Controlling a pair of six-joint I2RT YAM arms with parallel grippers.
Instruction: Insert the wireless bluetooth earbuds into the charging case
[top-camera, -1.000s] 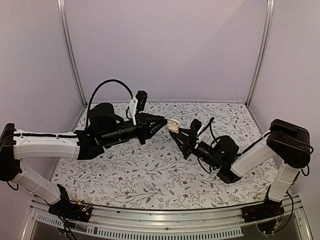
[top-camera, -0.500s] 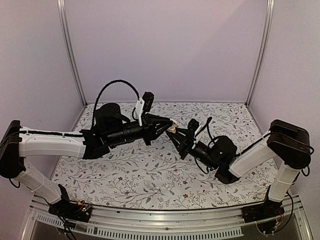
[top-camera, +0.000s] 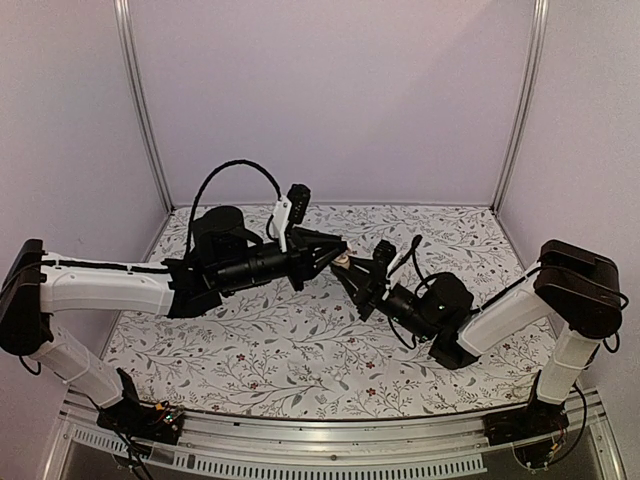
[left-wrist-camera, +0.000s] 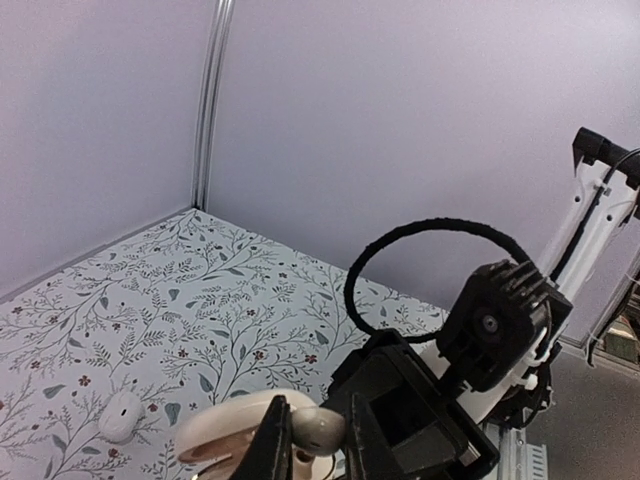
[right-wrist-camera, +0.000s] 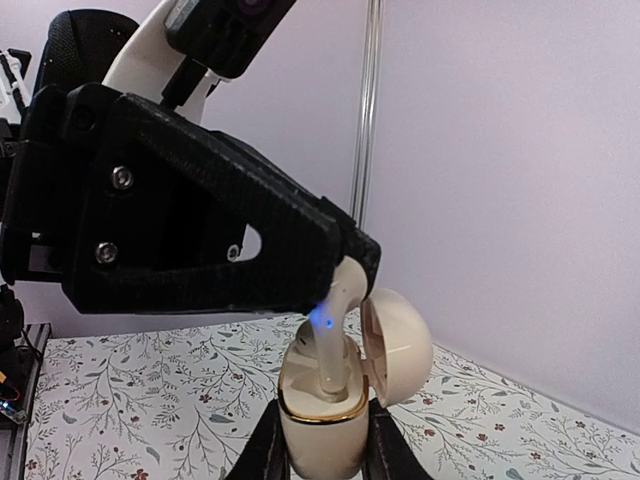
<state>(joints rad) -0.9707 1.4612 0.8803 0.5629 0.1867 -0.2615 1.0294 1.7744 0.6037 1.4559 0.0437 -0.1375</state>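
Nearest: right gripper (right-wrist-camera: 322, 462) clenched on cream, gold-rimmed, pebble-shaped plastic charging case (right-wrist-camera: 320, 425), upright, lid hinged open. Directly above: glossy white plastic earbud (right-wrist-camera: 330, 355), stem vertical, tip in socket mouth; left gripper (top-camera: 338, 254) pinches its head. Farther: white oval object, on floral tablecloth (left-wrist-camera: 150, 300), well apart.

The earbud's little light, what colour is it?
Blue. The earbud shows its light best in the right wrist view.

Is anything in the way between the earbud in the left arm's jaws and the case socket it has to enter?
Nothing visible. The charging case, held upright by the right gripper, has its lid swung back, and the earbud in the left gripper reaches stem-first down into the open top.
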